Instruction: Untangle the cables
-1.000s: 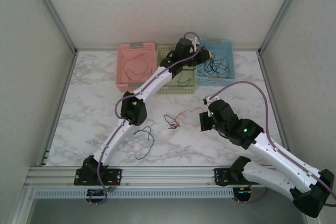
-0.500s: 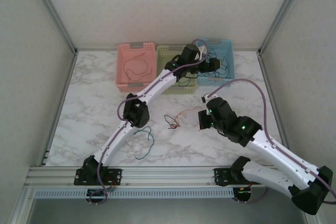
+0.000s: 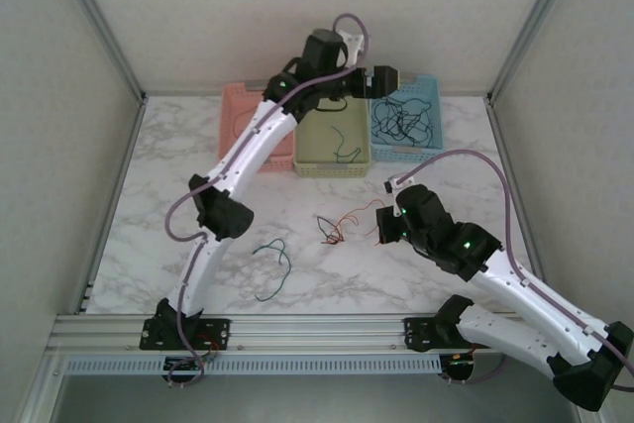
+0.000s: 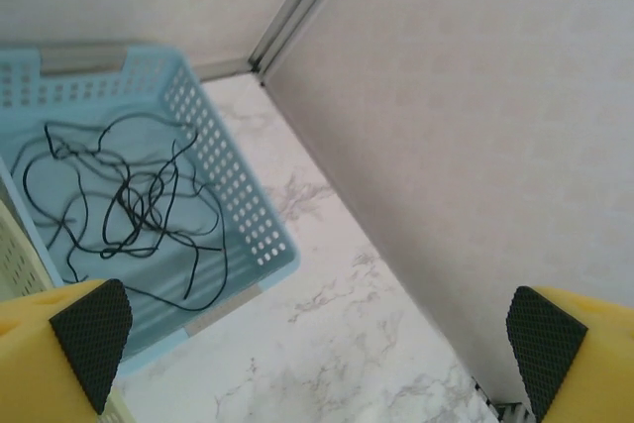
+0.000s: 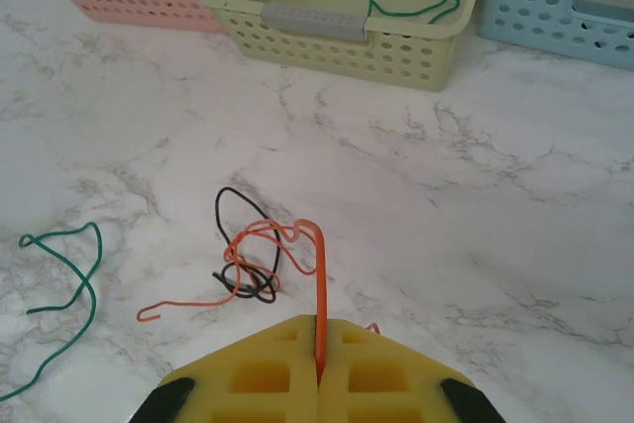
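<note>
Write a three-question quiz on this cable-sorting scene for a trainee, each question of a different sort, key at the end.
1. True or false: the right arm's fingers are closed on the red cable.
2. Which colour of basket holds the black cables? A pink; B green; C blue.
3. Fill in the gap: the left arm's fingers stand ____ with nothing between them.

Key
1. True.
2. C, the blue basket.
3. Open.
</note>
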Tool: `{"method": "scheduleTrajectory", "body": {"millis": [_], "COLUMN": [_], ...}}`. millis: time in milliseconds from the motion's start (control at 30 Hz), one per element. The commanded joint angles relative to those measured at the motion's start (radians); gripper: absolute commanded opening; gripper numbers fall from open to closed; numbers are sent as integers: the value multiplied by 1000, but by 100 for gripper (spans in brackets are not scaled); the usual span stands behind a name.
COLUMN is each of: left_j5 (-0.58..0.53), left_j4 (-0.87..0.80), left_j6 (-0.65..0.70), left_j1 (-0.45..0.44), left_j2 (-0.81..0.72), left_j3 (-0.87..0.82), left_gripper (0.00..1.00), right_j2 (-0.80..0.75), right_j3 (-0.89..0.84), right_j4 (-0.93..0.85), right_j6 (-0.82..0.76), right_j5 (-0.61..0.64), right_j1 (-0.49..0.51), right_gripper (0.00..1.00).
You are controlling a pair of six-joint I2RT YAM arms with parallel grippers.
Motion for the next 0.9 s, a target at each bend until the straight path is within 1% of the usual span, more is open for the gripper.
{"method": "scheduleTrajectory", "body": {"millis": [0,67,133,167,200,300,367,400,500,633,800,867], "left_j5": [-18,-38,-79,-109,-129,-133,-149,-165,-179,-230,-179,-145], "left_j4": [-160,-231,-263,-240,-179,70,147,156,172,164,175,196], "left_j6": [85,121,149,157,157,98,70,60,28,-16,-93,-111], "left_j1": [-1,3,6,6,9,47,64,65,64,66,66,66], "left_j2": [-78,-147,-264,-360,-473,-802,-976,-1047,-1209,-1389,-1543,-1596], "left_j3": [6,-25,-142,-261,-420,-898,-1120,-1209,-1436,-1653,-1859,-1910], "left_gripper": [97,93,90,90,90,95,96,96,95,95,92,92], "right_j2": [-25,-24,10,35,67,137,178,201,263,310,347,361], "right_j3": [34,55,134,185,243,361,409,438,523,581,615,629], "right_j4": [35,50,36,20,5,5,28,33,39,56,77,84], "right_j6": [-10,-5,11,13,14,25,31,35,34,34,62,79], "right_j5": [31,32,28,19,12,-21,-60,-81,-128,-160,-221,-255], "right_j1": [-1,-3,-22,-29,-33,-33,-34,-34,-34,-34,-34,-34], "right_gripper": [0,0,0,0,0,0,0,0,0,0,0,0]}}
